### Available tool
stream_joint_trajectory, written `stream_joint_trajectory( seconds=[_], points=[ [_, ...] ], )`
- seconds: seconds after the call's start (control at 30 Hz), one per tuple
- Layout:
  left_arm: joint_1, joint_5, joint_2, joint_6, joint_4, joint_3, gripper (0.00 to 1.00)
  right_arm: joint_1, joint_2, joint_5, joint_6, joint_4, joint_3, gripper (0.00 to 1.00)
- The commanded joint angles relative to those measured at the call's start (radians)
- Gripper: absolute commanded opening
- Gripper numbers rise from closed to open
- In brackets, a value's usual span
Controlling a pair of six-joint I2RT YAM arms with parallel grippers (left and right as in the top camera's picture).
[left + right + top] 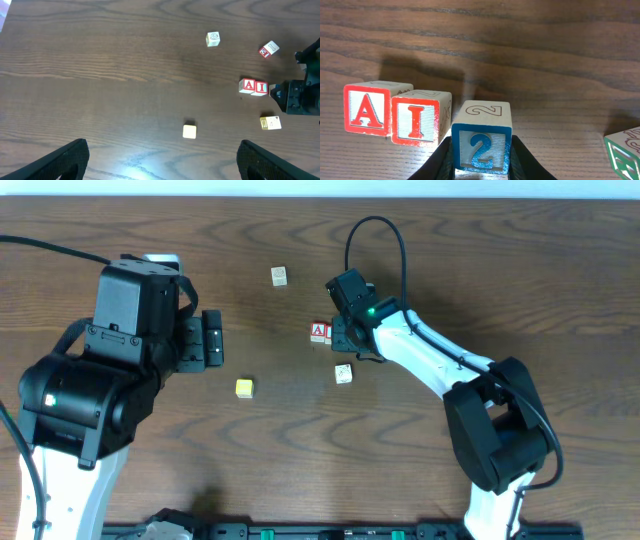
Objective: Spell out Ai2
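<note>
In the right wrist view a red "A" block (367, 109) and a red "I" block (417, 120) stand side by side on the wooden table. My right gripper (481, 157) is shut on a blue "2" block (481, 137), held just right of the "I" block. In the overhead view the A and I blocks (320, 332) lie by the right gripper (345, 338). My left gripper (162, 160) is open and empty, over bare table near a yellow block (189, 131).
Loose blocks lie around: a white one (279, 276) at the back, a yellow one (244, 388), a pale one (343, 373) in front of the right gripper, and a green-edged block (624, 150) at the right.
</note>
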Motion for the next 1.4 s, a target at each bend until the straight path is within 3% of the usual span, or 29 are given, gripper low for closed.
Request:
stream_joint_trajectory(
  seconds=[0.0,0.37,0.53,0.7,1.37],
  points=[
    [0.002,-0.003,0.002,-0.008,-0.002,-0.007,0.95,0.008,0.017,0.021,0.019,0.009,-0.012,0.22],
    [0.002,-0.003,0.002,-0.023,-0.003,-0.007,0.95,0.010,0.017,0.020,0.027,0.021,-0.023,0.22],
    [0.002,-0.003,0.002,-0.023,-0.002,-0.007,0.96,0.010,0.017,0.020,0.027,0.023,-0.023,0.34],
    [0.002,-0.003,0.002,-0.023,-0.003,-0.007,0.95,0.010,0.017,0.020,0.027,0.031,-0.023,0.39],
    [0.002,-0.003,0.002,-0.023,-0.003,-0.007,0.95,0.003,-0.005,0.047,0.015,0.043,-0.003,0.37]
  ],
)
